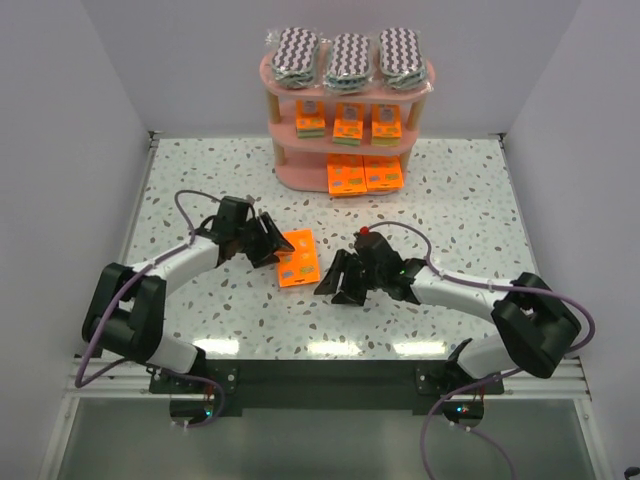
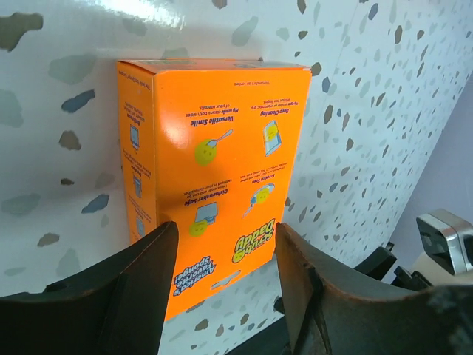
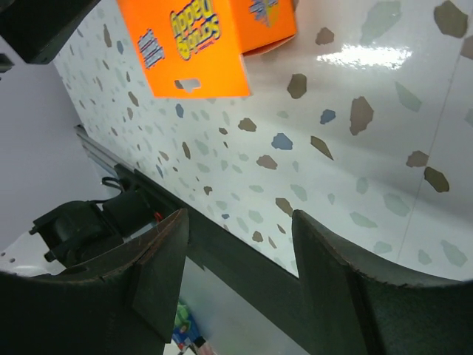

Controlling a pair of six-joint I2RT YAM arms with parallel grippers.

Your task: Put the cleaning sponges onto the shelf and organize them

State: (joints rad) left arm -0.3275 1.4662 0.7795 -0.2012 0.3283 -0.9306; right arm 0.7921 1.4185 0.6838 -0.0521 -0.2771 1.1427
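The pink shelf (image 1: 297,178) stands at the back. Three zigzag sponge packs (image 1: 349,58) lie on its top board, three small orange packets (image 1: 348,124) on the middle board, and two larger orange packets (image 1: 346,175) on the bottom board. One larger orange packet (image 1: 298,258) lies flat on the table between the arms; it also shows in the left wrist view (image 2: 214,170) and the right wrist view (image 3: 199,44). My left gripper (image 1: 277,243) (image 2: 225,244) is open, its jaws above the packet's left edge. My right gripper (image 1: 335,283) (image 3: 240,229) is open and empty, just right of the packet.
White walls close in the speckled table (image 1: 470,200) on the left, right and back. The table's dark front rail (image 3: 244,259) lies near my arm bases.
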